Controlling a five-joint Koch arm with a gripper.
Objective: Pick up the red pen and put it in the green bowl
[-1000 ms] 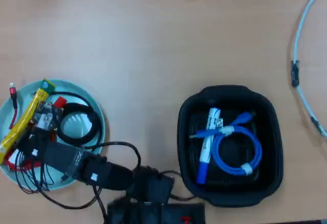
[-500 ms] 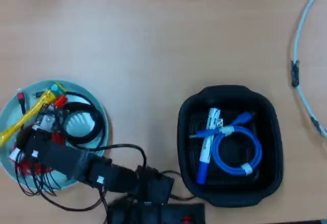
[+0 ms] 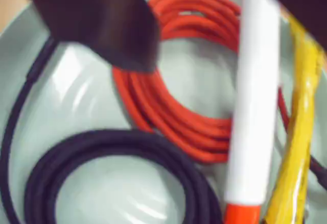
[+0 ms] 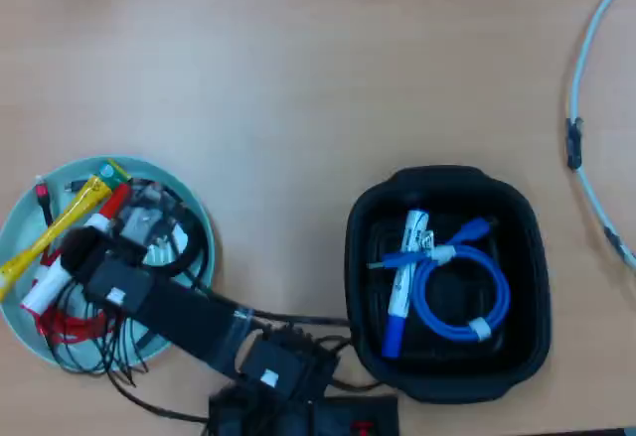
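Observation:
The red pen (image 3: 254,101) has a white barrel and a red cap, and it lies inside the green bowl (image 3: 76,81) on a red cable coil (image 3: 173,112). In the overhead view the red pen (image 4: 62,262) slants across the green bowl (image 4: 20,222) at the table's left. My gripper (image 3: 219,35) is open just above it. One dark finger (image 3: 107,25) hangs at the upper left of the wrist view, the other at the top right corner. The pen lies between them, clear of the left finger. In the overhead view the gripper (image 4: 81,250) hovers over the bowl's middle.
A flat yellow stick (image 3: 299,132) lies beside the pen, and a black cable coil (image 3: 102,147) also fills the bowl. A black tray (image 4: 447,376) to the right holds a blue-capped marker (image 4: 402,277) and a blue cable (image 4: 467,292). A pale cable (image 4: 586,108) curves at the far right.
The arm has swung so its forearm now crosses the bowl's lower right. The pen's white barrel now shows bare in the bowl, and the yellow stick has shifted slightly.

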